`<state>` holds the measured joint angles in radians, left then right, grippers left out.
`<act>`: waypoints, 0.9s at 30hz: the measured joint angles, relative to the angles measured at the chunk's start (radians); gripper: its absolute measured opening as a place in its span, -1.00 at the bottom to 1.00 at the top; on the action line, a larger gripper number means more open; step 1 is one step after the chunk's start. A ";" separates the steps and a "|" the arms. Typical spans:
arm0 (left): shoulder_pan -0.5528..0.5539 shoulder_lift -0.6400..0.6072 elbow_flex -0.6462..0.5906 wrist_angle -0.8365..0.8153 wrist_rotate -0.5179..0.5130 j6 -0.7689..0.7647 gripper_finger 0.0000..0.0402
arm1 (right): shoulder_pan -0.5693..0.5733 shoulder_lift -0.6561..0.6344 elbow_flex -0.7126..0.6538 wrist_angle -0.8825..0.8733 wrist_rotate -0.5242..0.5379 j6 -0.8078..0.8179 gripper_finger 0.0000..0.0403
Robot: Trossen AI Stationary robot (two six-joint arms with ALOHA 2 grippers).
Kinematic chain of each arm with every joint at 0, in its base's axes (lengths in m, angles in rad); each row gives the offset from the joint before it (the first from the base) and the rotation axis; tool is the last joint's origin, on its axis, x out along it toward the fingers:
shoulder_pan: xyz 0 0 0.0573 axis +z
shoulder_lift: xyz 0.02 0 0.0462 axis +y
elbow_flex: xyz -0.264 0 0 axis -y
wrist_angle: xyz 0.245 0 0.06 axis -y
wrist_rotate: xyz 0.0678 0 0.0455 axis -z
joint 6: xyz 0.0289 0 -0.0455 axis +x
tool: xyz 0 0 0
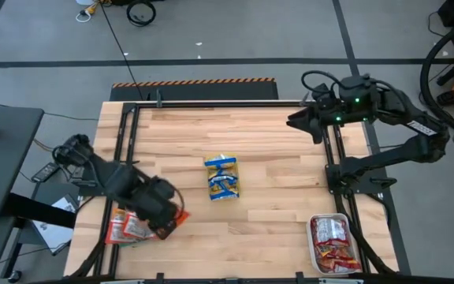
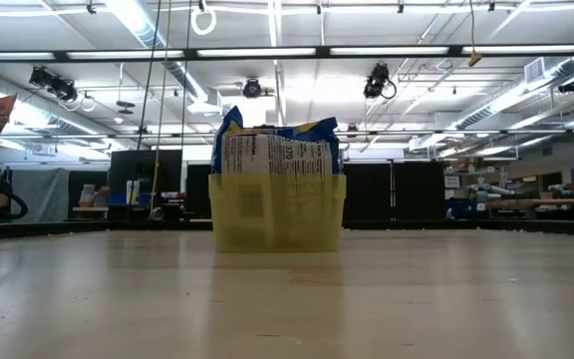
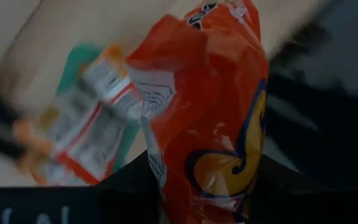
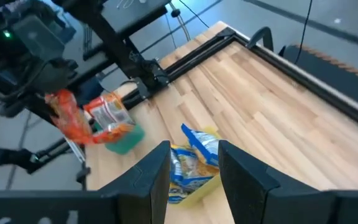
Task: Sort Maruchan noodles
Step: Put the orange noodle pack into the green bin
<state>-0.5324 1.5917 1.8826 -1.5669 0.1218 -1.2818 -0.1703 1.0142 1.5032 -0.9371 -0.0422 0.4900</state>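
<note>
Left gripper [image 1: 172, 223] clamped on orange packet [image 3: 216, 112] above green tray [image 4: 124, 142] (packets inside); right gripper [image 4: 194, 165] fingers apart, empty.

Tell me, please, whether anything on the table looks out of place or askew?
Nothing is spilled. The one loose item is an orange packet held by the left gripper above the green tray. Blue packets stand crookedly in the yellow tray.
</note>
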 joint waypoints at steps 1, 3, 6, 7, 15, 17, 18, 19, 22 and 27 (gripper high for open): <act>-0.036 -0.004 -0.033 0.002 0.001 -0.091 -0.19 | 0.000 0.003 0.000 0.000 0.000 -0.023 -0.31; -0.090 -0.016 -0.084 -0.002 0.032 -0.266 -0.19 | 0.000 0.010 0.000 0.000 0.000 -0.056 -0.31; -0.177 -0.040 -0.156 -0.004 0.100 -0.451 -0.19 | 0.000 0.022 0.000 0.000 -0.002 -0.093 -0.31; -0.199 -0.045 -0.177 -0.004 0.107 -0.508 -0.19 | 0.001 0.025 0.000 0.000 -0.004 -0.098 -0.31; -0.260 -0.090 -0.350 -0.004 0.070 -0.853 -0.19 | 0.033 0.042 -0.001 -0.014 -0.064 -0.099 -0.31; -0.257 -0.091 -0.397 -0.003 0.105 -0.891 -0.19 | 0.053 0.042 -0.001 -0.026 -0.079 -0.090 -0.32; -0.256 -0.091 -0.421 -0.002 0.118 -0.903 -0.19 | 0.063 0.042 -0.001 -0.037 -0.084 -0.086 -0.32; -0.254 -0.091 -0.445 0.000 0.122 -0.919 -0.19 | 0.072 0.042 -0.001 -0.049 -0.086 -0.082 -0.32; -0.225 -0.090 -0.498 0.042 0.104 -0.956 -0.19 | 0.105 0.042 -0.001 -0.091 -0.085 -0.082 -0.32; -0.148 -0.089 -0.546 0.060 0.084 -0.965 -0.19 | 0.150 0.042 -0.002 -0.128 -0.082 -0.082 -0.32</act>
<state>-0.6808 1.5025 1.3364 -1.5066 0.2063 -2.2468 -0.0207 1.0557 1.5017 -1.0649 -0.1238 0.4084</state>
